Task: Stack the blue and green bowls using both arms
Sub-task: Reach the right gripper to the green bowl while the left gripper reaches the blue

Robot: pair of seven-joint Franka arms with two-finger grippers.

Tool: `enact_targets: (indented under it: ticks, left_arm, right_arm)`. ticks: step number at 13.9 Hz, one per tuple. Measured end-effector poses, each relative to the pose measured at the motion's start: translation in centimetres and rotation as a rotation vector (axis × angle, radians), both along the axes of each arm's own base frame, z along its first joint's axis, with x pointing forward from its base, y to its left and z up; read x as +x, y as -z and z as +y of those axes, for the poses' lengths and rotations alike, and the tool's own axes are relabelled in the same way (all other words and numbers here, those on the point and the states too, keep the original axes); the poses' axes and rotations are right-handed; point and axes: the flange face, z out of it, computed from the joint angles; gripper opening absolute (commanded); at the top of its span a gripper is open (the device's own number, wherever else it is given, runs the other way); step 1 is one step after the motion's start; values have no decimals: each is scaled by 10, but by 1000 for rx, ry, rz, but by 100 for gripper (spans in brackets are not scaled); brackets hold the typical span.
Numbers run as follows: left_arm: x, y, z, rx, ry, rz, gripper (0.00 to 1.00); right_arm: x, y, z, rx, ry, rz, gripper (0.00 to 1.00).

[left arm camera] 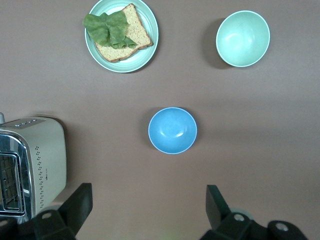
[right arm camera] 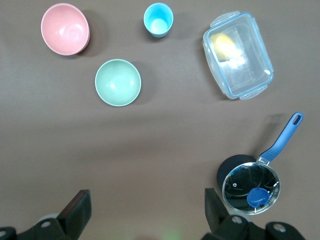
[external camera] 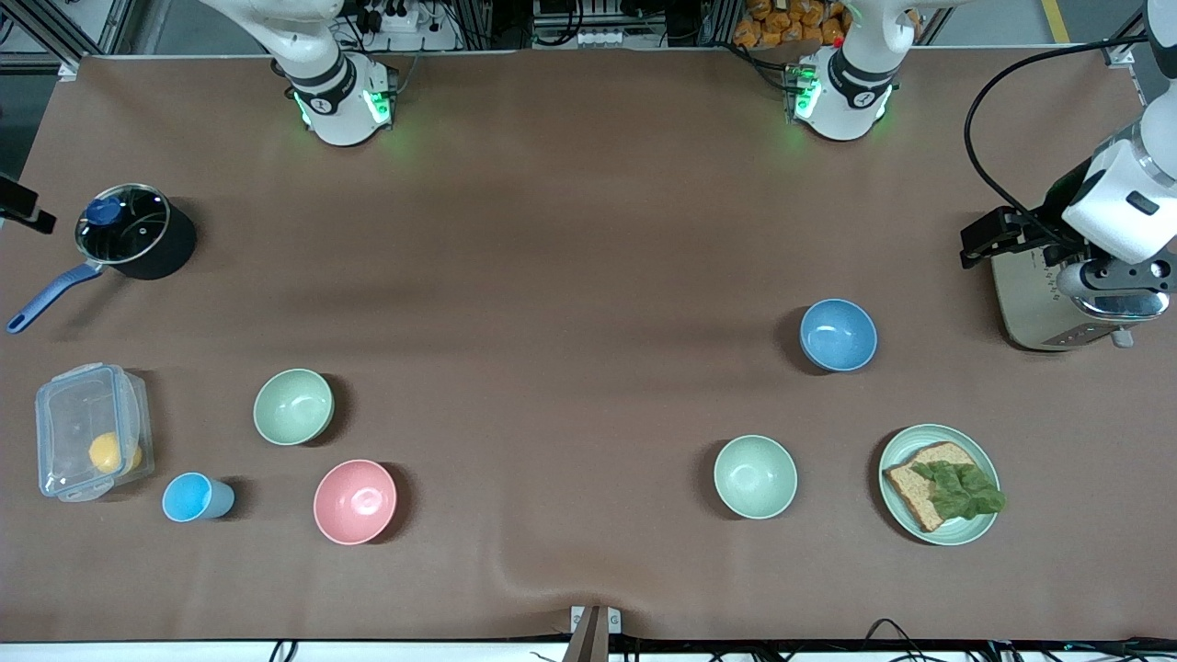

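While only wrist views show both grippers (left arm camera: 146, 210) (right arm camera: 147, 212) spread, blue bowl (external camera: 838, 335) sits free.

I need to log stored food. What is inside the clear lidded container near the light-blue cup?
Through the clear lidded container a yellow rounded item shows, lying toward one end. What it is cannot be told through the plastic. The rest looks empty, though the lid's glare hides some detail.

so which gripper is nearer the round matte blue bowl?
Left. The left gripper, fingers open, hangs high over the table near the toaster, with the round matte blue bowl in its wrist view. The right gripper, open too, looks down on the table's right-arm end.
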Motion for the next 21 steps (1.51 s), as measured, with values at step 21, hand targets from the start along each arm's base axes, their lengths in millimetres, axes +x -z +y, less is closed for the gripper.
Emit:
enact_targets:
  ticks: [21]
  left_arm:
    - [1,379,40,-5,-47,125,100]
  right_arm:
    - [141,384,41,39,-97,254,100]
